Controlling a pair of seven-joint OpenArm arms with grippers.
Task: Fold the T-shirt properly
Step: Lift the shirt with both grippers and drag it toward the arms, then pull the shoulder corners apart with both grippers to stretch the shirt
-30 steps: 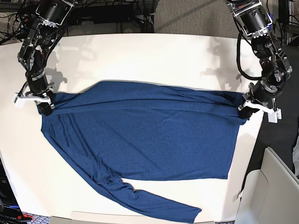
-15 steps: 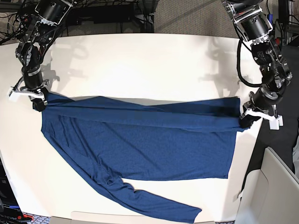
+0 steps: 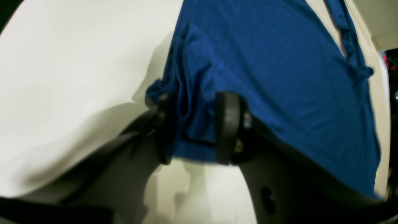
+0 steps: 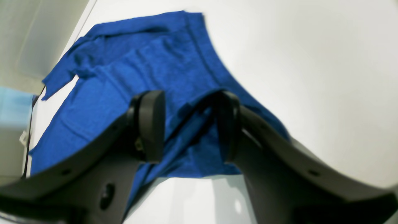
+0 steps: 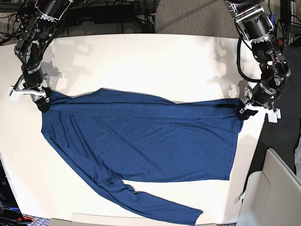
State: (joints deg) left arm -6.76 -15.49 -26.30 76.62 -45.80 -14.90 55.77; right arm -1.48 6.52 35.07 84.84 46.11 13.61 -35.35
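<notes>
The dark blue T-shirt (image 5: 141,141) lies spread on the white table (image 5: 141,61). Its far edge is folded over and stretched between both grippers. My left gripper (image 5: 245,112) is at the base view's right, opening around the shirt's corner near the table edge. In the left wrist view, bunched cloth (image 3: 192,102) fills the space in the gripper (image 3: 196,130). My right gripper (image 5: 43,102) is at the base view's left and is opening around the other corner. In the right wrist view, the shirt (image 4: 140,62) runs between the gripper's (image 4: 188,124) fingers. One long sleeve (image 5: 160,205) trails toward the front edge.
A white bin (image 5: 277,188) stands off the table's right front corner. Cables and dark equipment (image 5: 108,14) lie behind the far edge. The left gripper is close to the table's right edge (image 5: 256,141).
The folded far edge, pulled flat and toward the front half a second ago, has shifted back toward the far side. The left gripper moved slightly down; the right gripper moved slightly right.
</notes>
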